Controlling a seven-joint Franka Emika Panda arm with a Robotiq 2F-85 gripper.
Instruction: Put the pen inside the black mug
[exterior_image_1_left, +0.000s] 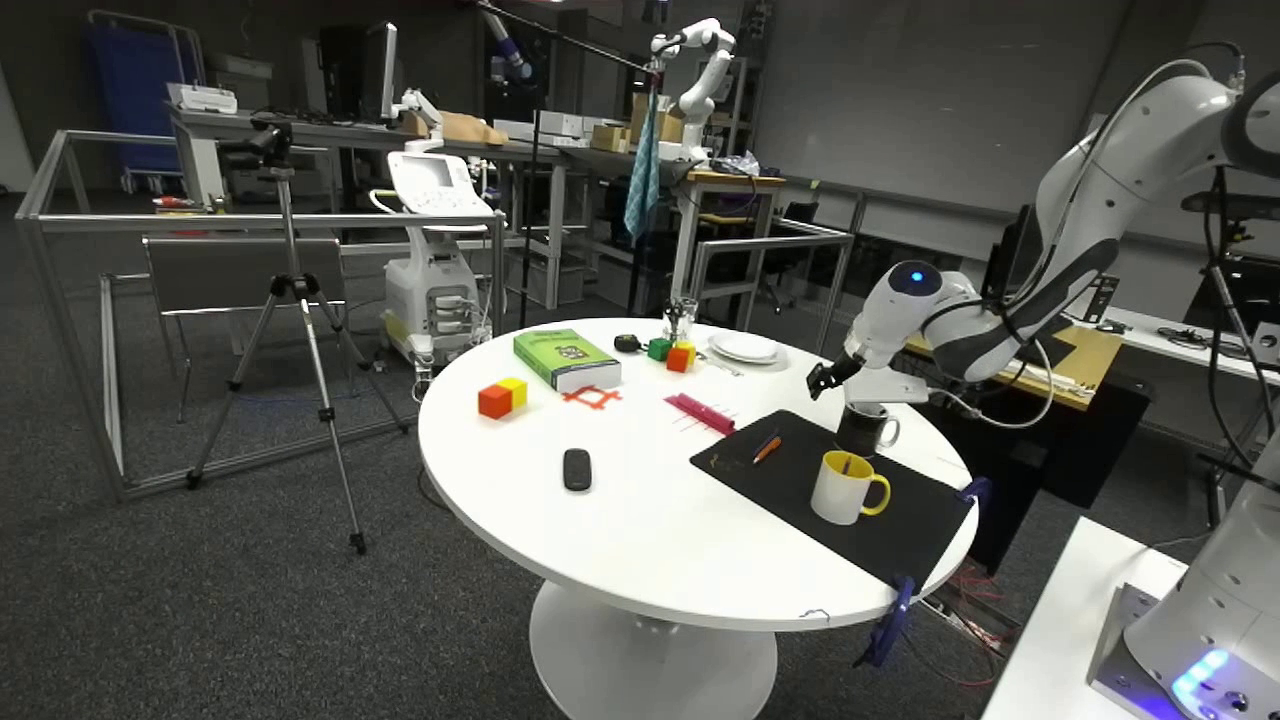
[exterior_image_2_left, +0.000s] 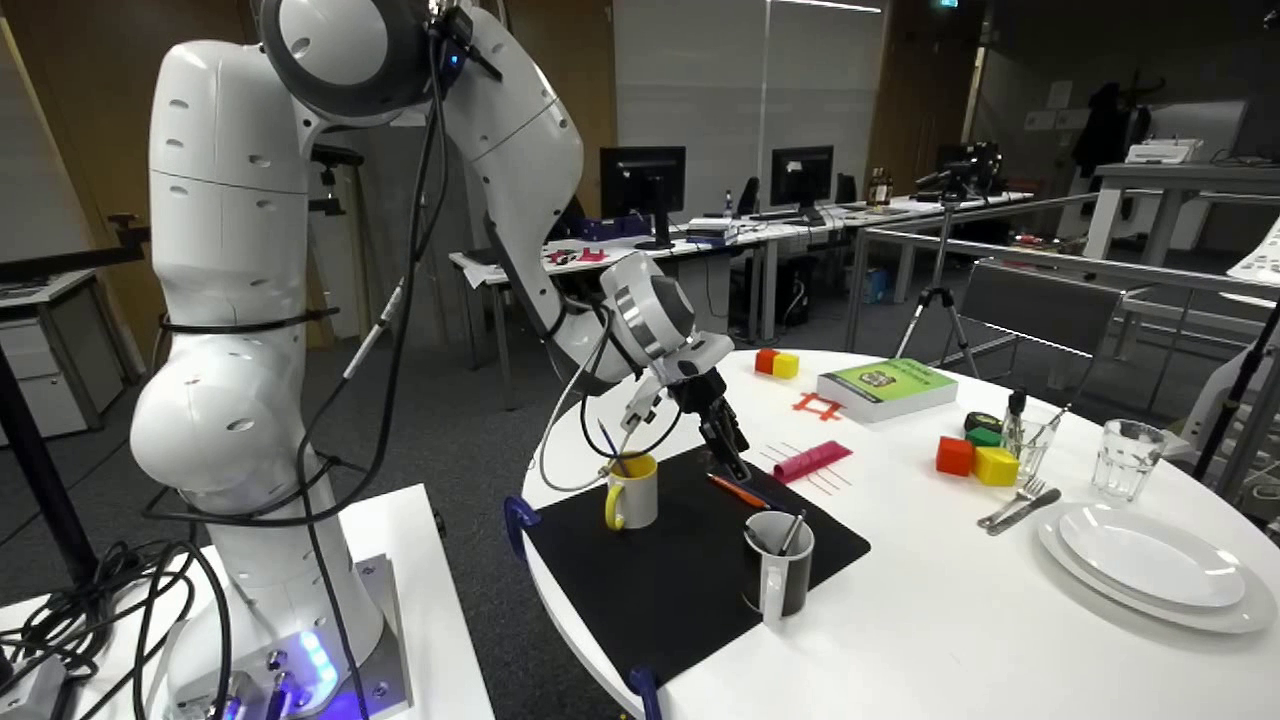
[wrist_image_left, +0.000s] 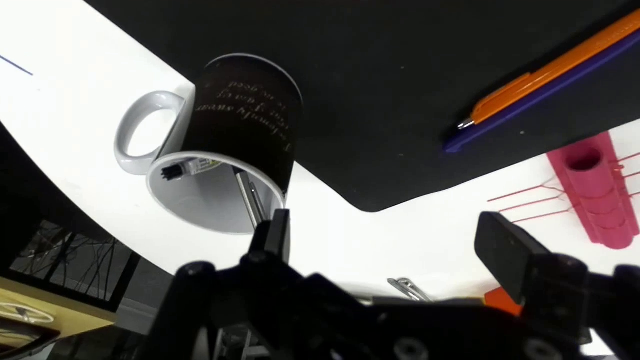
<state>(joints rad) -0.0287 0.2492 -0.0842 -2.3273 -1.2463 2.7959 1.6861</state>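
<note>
The black mug (exterior_image_1_left: 858, 434) stands upright near the black mat's edge; in the wrist view the mug (wrist_image_left: 242, 112) shows its pale inner rim. A silver pen (wrist_image_left: 247, 192) and a clear, dark-tipped pen (wrist_image_left: 195, 166) are inside it. An orange pen (wrist_image_left: 555, 75) and a purple-blue pen (wrist_image_left: 535, 100) lie side by side on the mat; the orange pen (exterior_image_2_left: 737, 490) also shows in an exterior view. My gripper (wrist_image_left: 384, 215) is open with nothing between its fingers. It hangs above the table; in the wrist view its left finger overlaps the mug's rim. The gripper (exterior_image_1_left: 822, 380) also shows in an exterior view.
A white mug with yellow inside (exterior_image_2_left: 640, 500) stands on the black mat (exterior_image_2_left: 650, 590) and holds a pen. A pink holder (exterior_image_2_left: 810, 461) lies beyond the mat. Blocks (exterior_image_2_left: 955, 457), glasses (exterior_image_2_left: 1125, 460), plates (exterior_image_2_left: 1150, 560), cutlery (exterior_image_2_left: 1020, 507) and a green book (exterior_image_2_left: 888, 388) are further off.
</note>
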